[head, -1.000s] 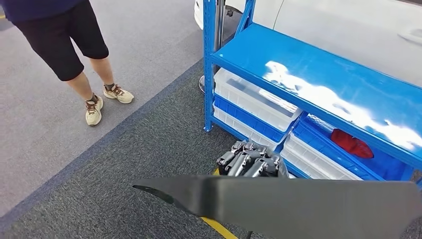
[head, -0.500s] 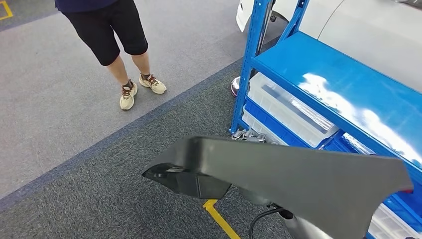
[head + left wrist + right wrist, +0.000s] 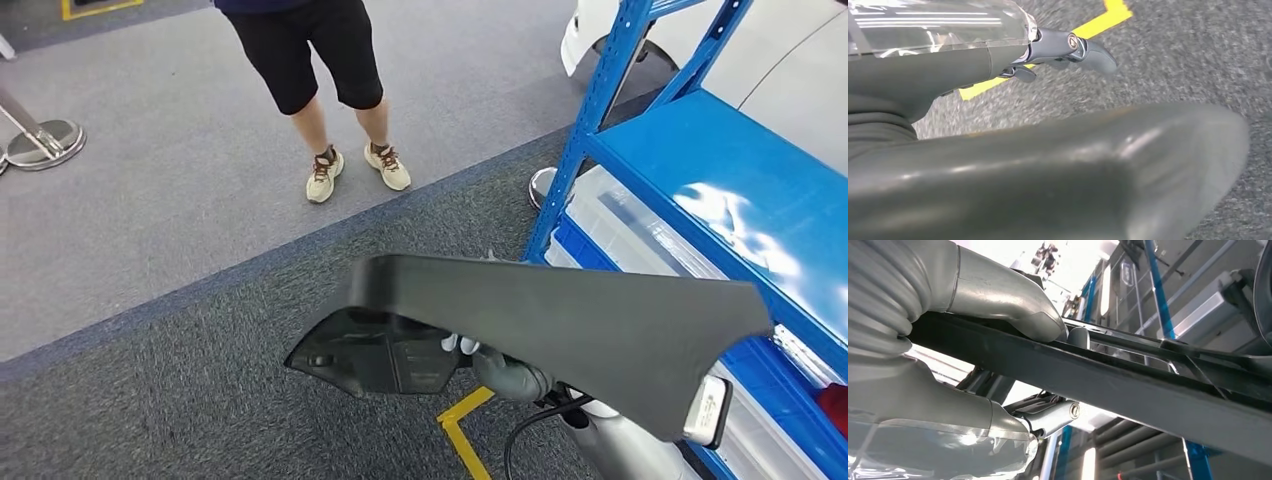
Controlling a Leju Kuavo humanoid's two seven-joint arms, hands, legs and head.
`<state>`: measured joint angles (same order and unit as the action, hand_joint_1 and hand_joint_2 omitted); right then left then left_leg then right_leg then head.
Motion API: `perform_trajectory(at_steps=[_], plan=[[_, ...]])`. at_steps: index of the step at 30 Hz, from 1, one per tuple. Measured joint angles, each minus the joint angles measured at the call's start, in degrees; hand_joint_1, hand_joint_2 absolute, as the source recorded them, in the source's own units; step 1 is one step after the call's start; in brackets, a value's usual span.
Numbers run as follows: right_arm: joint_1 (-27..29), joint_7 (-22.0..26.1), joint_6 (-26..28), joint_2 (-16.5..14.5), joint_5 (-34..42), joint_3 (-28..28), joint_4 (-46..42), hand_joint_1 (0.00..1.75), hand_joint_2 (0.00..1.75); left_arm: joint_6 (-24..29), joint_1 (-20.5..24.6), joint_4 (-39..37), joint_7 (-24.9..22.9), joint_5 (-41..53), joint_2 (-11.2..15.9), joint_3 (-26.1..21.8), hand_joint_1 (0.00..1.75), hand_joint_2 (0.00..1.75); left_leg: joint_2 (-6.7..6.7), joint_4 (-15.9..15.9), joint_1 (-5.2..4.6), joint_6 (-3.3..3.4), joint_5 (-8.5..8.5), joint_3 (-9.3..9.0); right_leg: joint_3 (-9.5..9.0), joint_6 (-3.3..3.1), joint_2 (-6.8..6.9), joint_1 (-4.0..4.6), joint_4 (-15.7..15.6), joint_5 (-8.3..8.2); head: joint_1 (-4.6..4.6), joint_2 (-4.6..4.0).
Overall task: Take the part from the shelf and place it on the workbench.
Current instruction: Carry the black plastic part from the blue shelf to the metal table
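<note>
A long dark grey plastic part (image 3: 560,320) hangs crosswise in front of me in the head view, above the carpet and off the blue shelf (image 3: 740,190). My left hand (image 3: 505,372) reaches under its left half but does not hold it; the left wrist view shows that hand's fingers (image 3: 1068,47) stretched out over the carpet beside the blurred part (image 3: 1073,175). In the right wrist view my right hand (image 3: 973,305) clamps the part's thin edge (image 3: 1128,385) between thumb and fingers.
A person (image 3: 330,80) in dark shorts stands on the light grey floor ahead. The shelf's lower level carries clear bins (image 3: 620,215). Yellow tape (image 3: 465,425) marks the dark carpet under the part. A stanchion base (image 3: 40,140) sits far left, a white car (image 3: 800,50) behind the shelf.
The camera has turned left: shelf and person slid rightward in the picture. The part stays in my right hand, now higher in the picture with its underside showing.
</note>
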<state>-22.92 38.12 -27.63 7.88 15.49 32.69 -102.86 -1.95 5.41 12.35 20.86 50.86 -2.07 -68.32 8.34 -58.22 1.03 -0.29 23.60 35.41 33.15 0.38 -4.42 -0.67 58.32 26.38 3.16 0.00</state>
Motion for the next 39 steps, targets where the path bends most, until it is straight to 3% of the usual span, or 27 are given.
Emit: perform_trajectory(at_steps=[1,3,5,7,8,10,11,13,14,16,18,20,22,23,25,27,29,31,32,34,36,38,39], plan=[[-0.05,0.00,-0.22,-0.01,0.06,0.09,0.07,1.75,1.75,0.17,-0.17,0.00,-0.07,-0.18,-0.01,-0.03,0.00,0.00,-0.33,0.00,0.03,-0.34,0.00,0.07,-0.21,-0.27,0.69,-0.04,-0.30,-0.10,0.00,0.00],[-0.10,0.00,-0.56,-0.04,0.09,0.24,0.11,1.75,1.75,0.55,-0.30,0.00,-0.36,-0.56,-0.04,-0.16,0.00,0.00,-3.30,-2.16,-0.23,-0.88,1.39,1.14,-0.72,-0.97,2.32,-0.16,-0.94,-0.29,0.01,0.00],[0.00,0.00,-0.53,-0.05,-0.09,0.30,0.21,1.75,1.75,0.74,-0.05,-0.01,-0.67,-0.69,-0.03,-0.27,0.00,0.00,-6.63,-8.78,-0.33,-1.19,4.74,4.35,-0.96,-1.43,4.09,0.08,-1.11,-0.22,0.01,0.00],[0.32,0.00,-0.02,-0.05,-0.55,0.30,0.30,1.75,1.75,0.61,0.08,-0.01,-1.01,-0.47,-0.02,-0.29,0.00,0.00,-7.54,-15.15,-0.20,-1.40,6.82,7.54,-1.04,-1.50,5.85,0.24,-1.08,-0.04,0.01,0.00],[0.56,0.00,0.38,-0.05,-0.93,0.30,0.32,1.75,1.75,0.45,0.01,-0.01,-1.22,-0.25,-0.01,-0.29,0.00,0.00,-7.76,-15.63,-0.13,-1.46,6.36,7.76,-1.12,-1.47,6.68,0.26,-1.06,0.08,0.01,0.00],[1.15,0.00,1.13,-0.05,-1.82,0.27,0.15,1.75,1.75,0.10,-0.09,-0.01,-1.68,0.14,0.06,-0.29,0.00,0.00,-8.87,-9.96,-0.06,-1.41,2.91,4.68,-1.46,-1.25,8.21,0.29,-1.01,0.41,0.01,0.00],[1.41,0.00,1.32,-0.05,-2.22,0.25,-0.04,1.75,1.75,-0.04,-0.03,-0.01,-1.85,0.26,0.11,-0.29,0.00,0.00,-10.31,-5.86,-0.25,-1.21,1.48,2.43,-1.67,-1.08,8.88,0.40,-0.98,0.61,0.01,0.00],[1.77,0.00,1.43,-0.05,-2.74,0.15,-0.44,1.75,1.75,-0.26,0.20,-0.01,-2.11,0.29,0.24,-0.29,0.00,0.00,-12.15,-0.59,-0.71,-0.37,0.15,-0.33,-1.96,-0.63,10.00,0.73,-0.90,0.96,0.00,0.00],[1.90,0.00,1.41,-0.06,-2.91,0.11,-0.56,1.75,1.75,-0.33,0.24,-0.01,-2.20,0.29,0.30,-0.29,0.00,0.00,-12.24,0.06,-0.96,0.08,0.33,-0.56,-2.06,-0.40,10.52,0.88,-0.91,1.07,0.00,0.00],[2.05,0.00,1.33,-0.10,-3.19,0.07,-0.62,1.75,1.75,-0.59,0.09,-0.01,-2.31,0.29,0.40,-0.29,0.00,0.00,-10.90,0.29,-0.92,0.81,0.15,-0.45,-2.22,0.17,11.24,0.88,-0.87,1.35,0.01,0.00],[2.13,0.00,1.02,-0.14,-3.29,0.06,-0.63,1.75,1.75,-1.04,0.02,-0.01,-2.34,0.26,0.45,-0.29,0.00,0.00,-9.71,0.70,-0.68,1.46,-0.14,-0.60,-1.56,0.74,9.21,0.59,1.03,2.85,0.00,0.00],[2.29,0.00,0.34,-0.13,-3.26,0.01,-0.57,1.75,1.75,-1.37,0.22,-0.01,-2.35,0.18,0.45,-0.29,0.00,0.00,-8.41,0.86,-0.60,1.93,-0.32,-0.60,1.57,1.03,5.98,0.35,7.67,6.37,-0.01,0.00],[2.43,0.00,-0.20,-0.10,-3.28,-0.06,-0.41,1.75,1.75,-1.29,0.34,-0.01,-2.39,0.04,0.45,-0.30,0.00,0.00,-6.90,0.79,-0.67,2.12,-0.37,-0.48,5.31,1.12,4.89,0.31,14.86,8.93,-0.01,0.00],[2.45,0.00,-0.28,-0.10,-3.33,-0.10,-0.29,1.75,1.75,-1.13,0.30,-0.01,-2.46,-0.11,0.48,-0.31,0.00,0.00,-6.08,0.70,-0.70,2.12,-0.38,-0.45,6.03,1.13,4.79,0.29,15.95,8.65,-0.01,0.00],[2.39,0.00,-0.15,-0.09,-3.43,-0.20,-0.09,1.75,1.75,-0.69,0.14,-0.01,-2.66,-0.38,0.60,-0.35,0.00,0.00,-4.41,0.41,-0.70,2.01,-0.36,-0.44,4.30,0.96,4.27,0.16,11.63,5.20,-0.01,0.00],[2.27,0.00,0.36,-0.07,-3.47,-0.26,0.01,1.75,1.75,-0.44,0.10,0.00,-2.96,-0.46,0.79,-0.39,0.00,0.00,-2.83,-0.07,-0.69,1.63,-0.32,-0.22,0.93,0.67,1.58,-0.10,4.08,1.84,-0.01,0.00],[2.19,0.00,1.10,0.02,-3.42,-0.27,0.07,1.75,1.75,-0.40,0.11,0.00,-3.34,-0.32,1.09,-0.40,0.00,0.00,-1.52,-0.35,-0.60,0.92,-0.45,0.30,-0.48,0.41,-0.23,-0.16,0.62,0.93,-0.01,0.00],[2.15,0.00,1.90,0.15,-3.33,-0.26,0.05,1.75,1.75,-0.38,-0.10,-0.01,-3.71,0.01,1.50,-0.40,0.00,0.00,-0.31,-0.04,-0.33,0.02,-0.71,0.74,-0.49,-0.10,0.78,0.02,0.31,0.69,0.00,0.00],[2.15,0.00,2.33,0.21,-3.30,-0.26,-0.01,1.75,1.75,-0.36,-0.25,-0.01,-3.88,0.21,1.68,-0.40,0.00,0.00,-0.52,-0.21,-0.23,-0.29,-0.56,0.93,-0.67,-0.52,1.48,0.05,-0.05,0.49,0.00,0.00],[2.36,0.00,3.12,0.33,-3.27,-0.27,-0.30,1.75,1.75,-0.32,-0.30,-0.01,-4.19,0.56,1.90,-0.40,0.00,0.00,-3.23,-3.26,-0.15,-0.72,1.32,2.39,-1.08,-1.29,3.05,-0.04,-0.87,0.11,0.01,0.00],[3.05,0.00,3.71,0.46,-3.36,-0.26,-0.67,1.75,1.75,-0.26,-0.10,-0.01,-4.49,0.84,1.98,-0.39,0.00,0.00,-6.62,-10.65,-0.08,-1.07,4.96,5.73,-1.22,-1.65,4.77,0.15,-1.14,0.06,0.00,0.00],[3.82,-0.01,4.20,0.57,-3.49,-0.17,-0.95,1.75,1.75,-0.23,-0.08,-0.01,-4.73,1.10,2.00,-0.38,0.00,0.00,-7.74,-16.03,0.05,-1.37,6.86,8.13,-1.19,-1.76,6.52,0.37,-1.13,0.19,0.00,0.00],[4.06,-0.02,4.43,0.64,-3.52,-0.13,-1.12,1.75,1.75,-0.23,-0.18,-0.01,-4.83,1.20,1.98,-0.38,0.00,0.00,-7.92,-15.76,0.07,-1.39,6.31,7.78,-1.19,-1.75,7.28,0.47,-1.12,0.26,0.01,0.00]])
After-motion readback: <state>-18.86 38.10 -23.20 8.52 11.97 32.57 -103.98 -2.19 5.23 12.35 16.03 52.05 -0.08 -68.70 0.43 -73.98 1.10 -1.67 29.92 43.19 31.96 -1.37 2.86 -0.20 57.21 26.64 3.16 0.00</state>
